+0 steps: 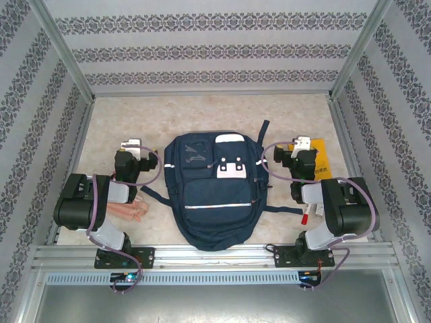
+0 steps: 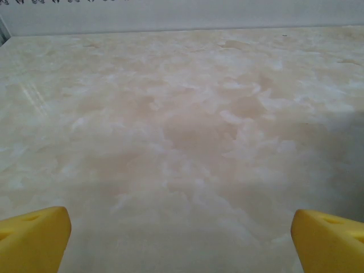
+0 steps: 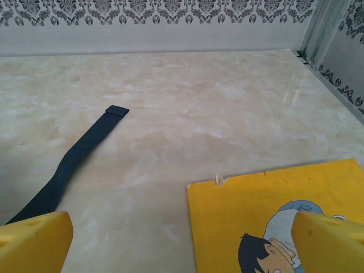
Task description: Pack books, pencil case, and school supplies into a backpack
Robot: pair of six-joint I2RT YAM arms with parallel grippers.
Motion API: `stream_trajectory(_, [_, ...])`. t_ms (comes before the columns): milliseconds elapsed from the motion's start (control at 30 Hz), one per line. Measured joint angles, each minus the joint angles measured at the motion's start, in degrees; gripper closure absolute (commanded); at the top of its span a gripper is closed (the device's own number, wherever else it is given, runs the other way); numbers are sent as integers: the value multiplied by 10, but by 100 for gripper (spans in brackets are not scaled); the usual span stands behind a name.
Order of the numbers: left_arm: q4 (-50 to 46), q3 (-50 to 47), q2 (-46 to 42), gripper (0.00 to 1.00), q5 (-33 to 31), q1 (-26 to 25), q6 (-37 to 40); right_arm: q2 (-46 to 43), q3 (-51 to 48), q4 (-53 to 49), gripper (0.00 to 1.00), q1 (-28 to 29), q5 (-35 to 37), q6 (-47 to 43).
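- The yellow paperback [image 3: 273,216] lies flat on the table [image 1: 202,114], in the strip between the backpack [image 1: 212,195] and the table's right edge, about halfway back.
- It is close to square, so there is no long axis to line up on. In the right wrist view its far edge runs a little askew, rising towards the right.
- Your right gripper [image 1: 303,143] hangs right at it, fingers spread wide with nothing between them. The right pad [image 3: 327,242] sits over the cover and the left pad over bare table.
- So the book lies right of the gripper's centre line. I judge you need to shift right before you come down on an edge.
- A dark backpack strap [image 3: 68,165] trails across the table to the left of that gripper, apart from the book.
- The backpack lies face up in the table's middle, top towards the far edge, apparently zipped.
- The left gripper [image 1: 131,145], equally wide and empty, is beyond the backpack, well apart from the book.
- The pink pencil case [image 1: 131,212] lies under the left arm and the red-capped marker [image 1: 306,217] under the right.
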Motion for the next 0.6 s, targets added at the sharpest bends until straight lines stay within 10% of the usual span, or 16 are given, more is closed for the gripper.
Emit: stream_trajectory(600, [0, 0, 0, 1, 0, 0, 0, 0, 0, 0, 2, 0, -13, 0])
